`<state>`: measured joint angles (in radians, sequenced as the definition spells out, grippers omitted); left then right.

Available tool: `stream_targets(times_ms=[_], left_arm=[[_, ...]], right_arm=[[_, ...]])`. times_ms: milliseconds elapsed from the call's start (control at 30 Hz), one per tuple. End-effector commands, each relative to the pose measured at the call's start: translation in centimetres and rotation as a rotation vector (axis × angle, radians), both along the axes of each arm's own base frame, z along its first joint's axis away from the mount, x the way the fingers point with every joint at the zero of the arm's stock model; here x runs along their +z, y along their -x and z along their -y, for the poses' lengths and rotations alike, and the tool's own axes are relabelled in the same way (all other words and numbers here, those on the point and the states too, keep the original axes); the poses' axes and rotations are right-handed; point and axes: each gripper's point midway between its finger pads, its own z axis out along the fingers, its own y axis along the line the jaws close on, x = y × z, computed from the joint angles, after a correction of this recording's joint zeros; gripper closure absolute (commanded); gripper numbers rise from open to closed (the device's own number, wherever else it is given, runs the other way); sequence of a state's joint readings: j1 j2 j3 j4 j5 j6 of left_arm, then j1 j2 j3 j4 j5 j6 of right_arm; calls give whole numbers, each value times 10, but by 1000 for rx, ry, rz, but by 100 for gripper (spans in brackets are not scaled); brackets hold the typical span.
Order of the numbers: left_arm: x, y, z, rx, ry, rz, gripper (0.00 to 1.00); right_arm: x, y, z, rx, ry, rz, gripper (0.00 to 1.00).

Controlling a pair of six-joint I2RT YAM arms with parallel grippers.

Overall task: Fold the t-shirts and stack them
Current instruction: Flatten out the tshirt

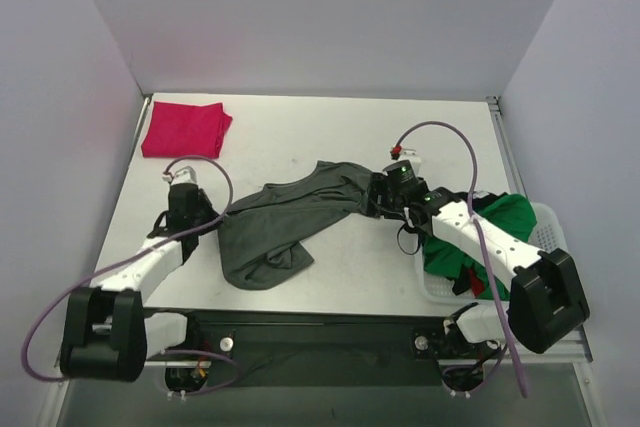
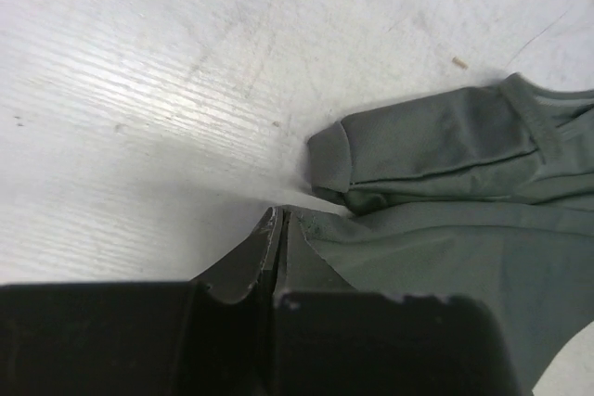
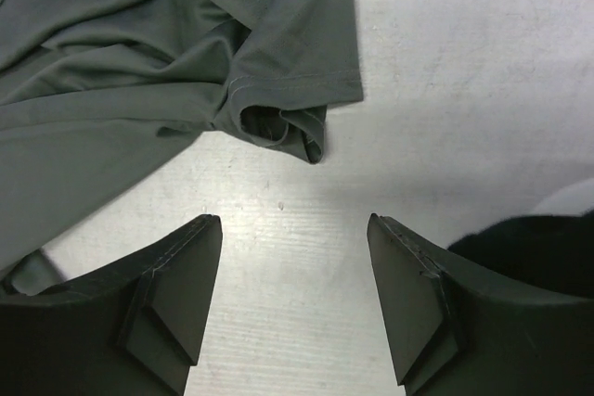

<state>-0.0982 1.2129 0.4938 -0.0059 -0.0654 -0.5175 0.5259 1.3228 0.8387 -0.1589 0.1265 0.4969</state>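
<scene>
One scuffed white table [image 1: 300,137], pale walls [image 1: 320,17] around: left claw [image 2: 281,220] pinches grey-green shirt [image 2: 445,136], right claw [image 3: 295,234] gapes wide.

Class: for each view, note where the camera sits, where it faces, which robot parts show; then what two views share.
Top: above and behind, looking down on the table; both arms show.
Left wrist: on the arm, looks down past the shut left gripper at the grey shirt.
Right wrist: same mount, looks down through the open right gripper at a sleeve.
Shared: both wrists see the grey shirt.
</scene>
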Motion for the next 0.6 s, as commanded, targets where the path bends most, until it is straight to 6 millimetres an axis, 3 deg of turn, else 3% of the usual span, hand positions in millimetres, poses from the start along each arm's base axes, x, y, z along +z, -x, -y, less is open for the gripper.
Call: stream_targets(times_ms=[0, 33, 133, 367, 567], left_arm=[[33, -1, -17, 85, -19, 132, 100], [48, -1, -19, 92, -15, 184, 100], [58, 9, -25, 119, -22, 218, 100], [65, 17, -39, 193, -38, 267, 100], [66, 16, -43, 211, -36, 273, 100]], right_arm=[[-2, -14, 6, -26, 50, -25, 36], [-4, -16, 6, -26, 59, -32, 37], [-7, -28, 3, -25, 66, -45, 44], [-9, -51, -2, -49, 66, -55, 49], [-30, -49, -3, -58, 74, -132, 58]])
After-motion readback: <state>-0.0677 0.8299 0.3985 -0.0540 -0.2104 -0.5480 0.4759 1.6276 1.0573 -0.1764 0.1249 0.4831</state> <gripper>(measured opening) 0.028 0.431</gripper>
